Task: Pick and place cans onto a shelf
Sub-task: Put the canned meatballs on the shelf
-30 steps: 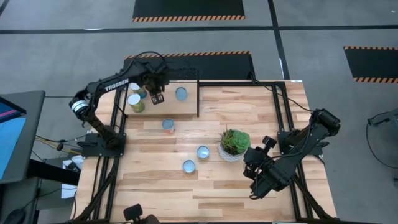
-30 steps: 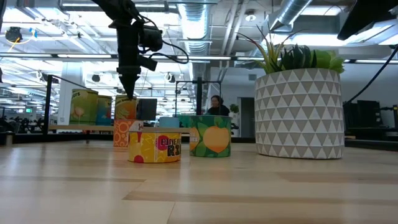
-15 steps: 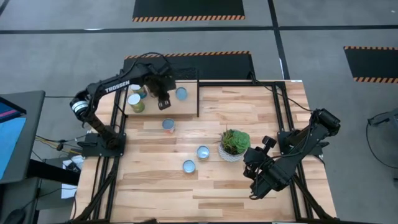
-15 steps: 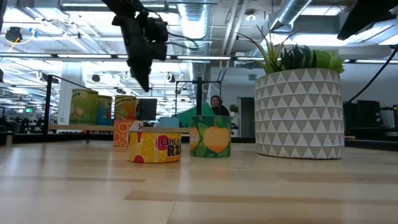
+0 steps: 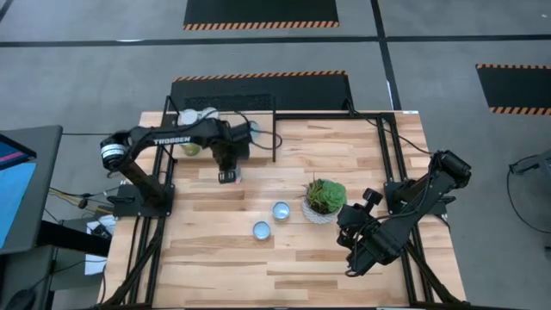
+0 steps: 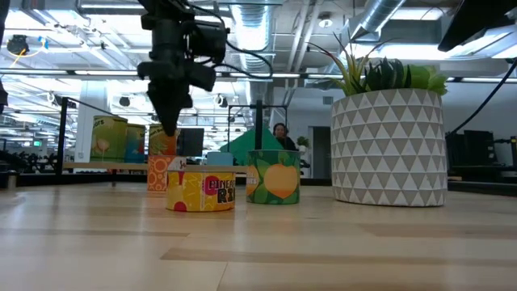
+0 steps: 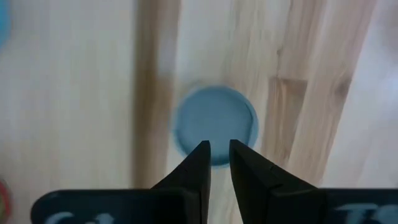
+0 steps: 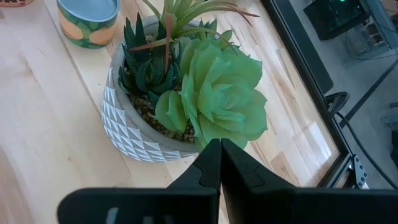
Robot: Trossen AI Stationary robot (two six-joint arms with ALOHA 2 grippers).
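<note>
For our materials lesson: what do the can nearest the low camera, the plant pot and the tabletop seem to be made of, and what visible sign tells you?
Can: probably tin, wrapped in a glossy printed yellow label; the metal itself is hidden here.
Plant pot: likely ceramic or concrete, matt white with grey triangles.
Tabletop: pale wood, smooth satin finish, with visible grain and plank seams.

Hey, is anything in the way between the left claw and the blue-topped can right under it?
Nothing visible. The left claw hangs directly above the can, fingers nearly together, with bare tabletop and the shelf's edge around it.
</note>
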